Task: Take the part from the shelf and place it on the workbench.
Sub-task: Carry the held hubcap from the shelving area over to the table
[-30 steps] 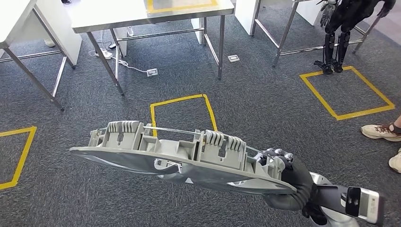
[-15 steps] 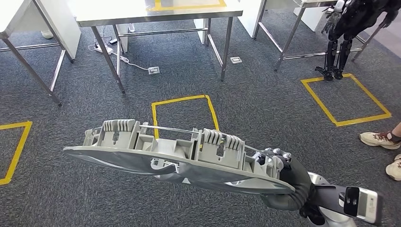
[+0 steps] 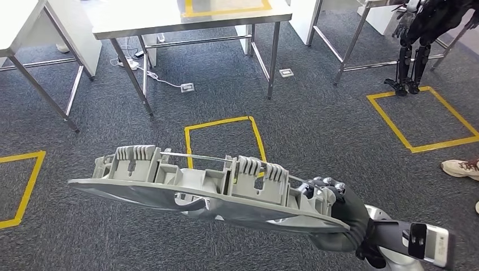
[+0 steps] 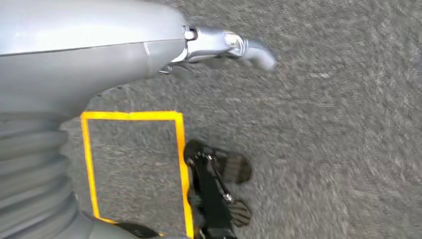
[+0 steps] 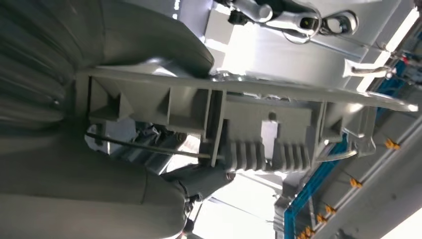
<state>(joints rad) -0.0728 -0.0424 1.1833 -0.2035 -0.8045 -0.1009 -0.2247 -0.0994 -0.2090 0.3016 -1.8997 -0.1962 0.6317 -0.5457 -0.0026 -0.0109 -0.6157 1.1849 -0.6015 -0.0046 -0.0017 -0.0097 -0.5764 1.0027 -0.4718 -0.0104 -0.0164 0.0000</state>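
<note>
Nearest the camera, the robot's right hand (image 3: 333, 214) is gripping one end of a long grey plastic part (image 3: 203, 183), fingers wrapped around that end. It is carrying the part out in front of its body, above the dark carpet (image 3: 316, 130), so the part is already off the shelf and not yet on any bench. Holding it by a single end is probably leaving the free length clear for setting down.

The part's long axis is running nearly level across the head view, from the hand toward the robot's left, its ribbed clips facing up and away.

The left hand (image 4: 99, 55) is hanging over the floor; its fingers are open.

Beyond the part, a yellow taped square (image 3: 223, 141) is marking the carpet. Farther on, a metal-legged workbench (image 3: 141, 20) is standing, likely the destination.
</note>
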